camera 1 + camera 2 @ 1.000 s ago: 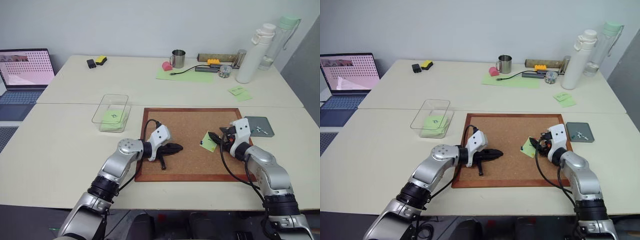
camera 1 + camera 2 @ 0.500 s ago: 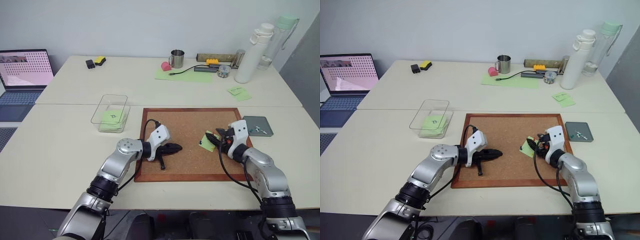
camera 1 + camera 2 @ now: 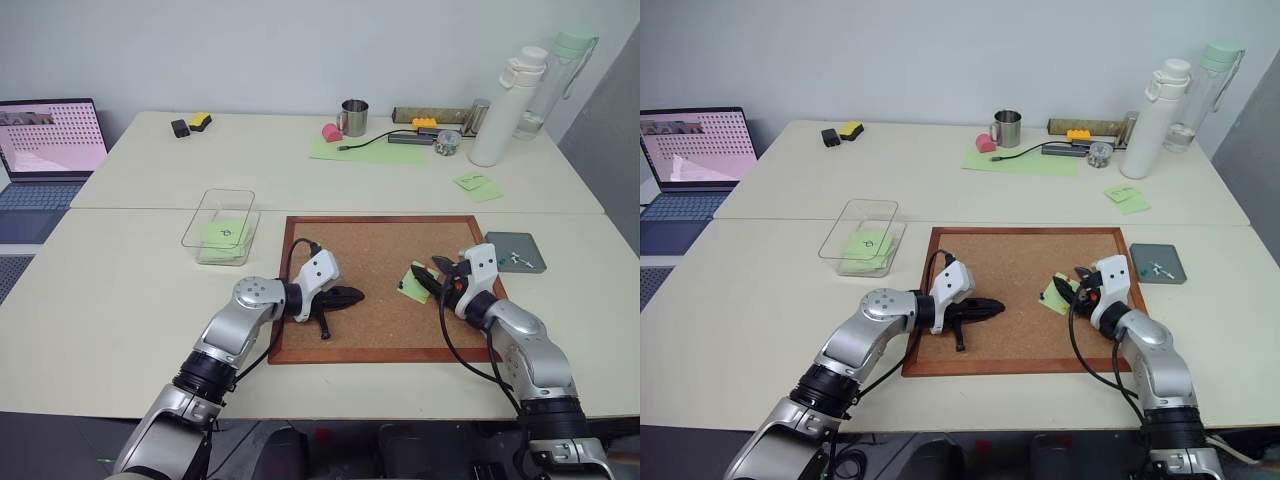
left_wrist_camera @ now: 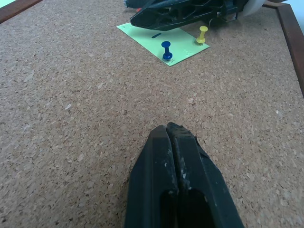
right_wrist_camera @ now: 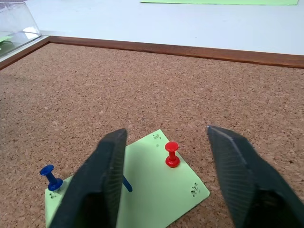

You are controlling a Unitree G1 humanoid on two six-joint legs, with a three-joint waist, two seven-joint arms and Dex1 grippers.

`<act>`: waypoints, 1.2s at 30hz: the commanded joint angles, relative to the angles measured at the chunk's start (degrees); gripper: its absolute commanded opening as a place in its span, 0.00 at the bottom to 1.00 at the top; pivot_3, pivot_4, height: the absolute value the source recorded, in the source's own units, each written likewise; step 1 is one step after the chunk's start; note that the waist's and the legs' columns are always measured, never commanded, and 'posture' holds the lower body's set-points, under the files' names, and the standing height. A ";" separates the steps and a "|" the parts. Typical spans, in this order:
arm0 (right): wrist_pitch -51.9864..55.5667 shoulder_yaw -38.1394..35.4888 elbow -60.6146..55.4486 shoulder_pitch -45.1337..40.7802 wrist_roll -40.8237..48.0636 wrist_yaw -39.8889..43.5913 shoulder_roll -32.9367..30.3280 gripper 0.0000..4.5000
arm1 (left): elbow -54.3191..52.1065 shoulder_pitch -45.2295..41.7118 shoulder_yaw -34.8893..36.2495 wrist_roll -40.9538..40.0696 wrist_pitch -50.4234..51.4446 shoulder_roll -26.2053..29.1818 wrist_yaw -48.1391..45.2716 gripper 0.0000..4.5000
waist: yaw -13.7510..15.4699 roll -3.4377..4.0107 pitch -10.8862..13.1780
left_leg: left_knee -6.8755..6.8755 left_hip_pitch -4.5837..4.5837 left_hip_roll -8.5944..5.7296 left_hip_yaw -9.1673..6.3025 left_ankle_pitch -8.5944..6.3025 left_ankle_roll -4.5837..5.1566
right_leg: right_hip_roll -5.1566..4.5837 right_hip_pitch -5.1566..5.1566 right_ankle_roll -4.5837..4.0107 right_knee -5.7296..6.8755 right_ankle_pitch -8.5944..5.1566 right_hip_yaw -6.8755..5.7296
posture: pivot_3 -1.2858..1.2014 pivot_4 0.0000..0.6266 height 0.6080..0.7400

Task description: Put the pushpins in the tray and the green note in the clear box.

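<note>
Since the earlier frame the right gripper (image 5: 166, 183) has edged closer over the small light-green square note (image 5: 156, 187), jaws apart astride its red plastic-headed pushpin (image 5: 171, 154). Left gripper (image 4: 172, 137) rests closed on the wood-framed corkboard (image 3: 375, 250). Blue pushpin (image 4: 166, 49) and yellow pushpin (image 4: 203, 33) remain in place; grey tray (image 3: 520, 252) holds some pins, and the clear plastic box (image 3: 222, 224) contains a green note.

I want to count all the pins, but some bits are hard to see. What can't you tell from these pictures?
- Tray, head views: its pushpins are too small to count.
- Green note, right wrist view: the right gripper's left-hand finger covers a strip across it, and the edge cuts it off.
- Same note, left wrist view: the right gripper covers its far side.
- Clear box: the mark on the note inside is too small to read.
</note>
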 commanded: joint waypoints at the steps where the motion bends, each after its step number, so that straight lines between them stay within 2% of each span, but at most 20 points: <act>1: -1.47 -0.16 0.33 -0.31 -0.13 0.61 0.22 0.40 | -0.96 0.47 0.69 0.41 0.33 1.16 -0.30 0.00 | 0.00 0.00 0.00 | 0.00 0.00 0.00 0.00 0.00 0.00 | 0.00 0.00 0.00 0.00 0.00 0.00 | 0.52 0.24 1.00; 11: -2.12 0.80 0.29 0.14 -1.58 1.23 -0.70 0.01 | -1.24 0.54 0.53 0.36 0.21 1.48 -0.39 0.00 | 0.01 0.00 0.00 | 0.00 0.01 0.00 0.01 0.00 0.00 | 0.00 0.00 0.00 0.00 0.00 0.01 | 0.52 0.24 1.00; 22: -1.11 -1.27 -6.46 0.38 1.86 1.55 -0.12 0.01 | -1.86 1.13 0.30 0.55 0.47 1.95 -0.41 0.00 | 0.04 0.01 0.01 | -0.01 0.00 0.01 0.00 0.00 0.00 | -0.01 0.00 0.00 0.00 0.00 0.01 | 0.52 0.24 1.00; 36: 5.02 -2.69 -14.86 1.38 4.09 0.35 -2.60 0.01 | -1.23 1.05 -0.69 2.17 1.25 2.26 0.05 0.00 | 0.01 0.01 0.01 | -0.02 0.01 0.01 0.01 0.00 0.00 | -0.01 0.00 0.00 0.00 0.00 0.01 | 0.52 0.24 1.00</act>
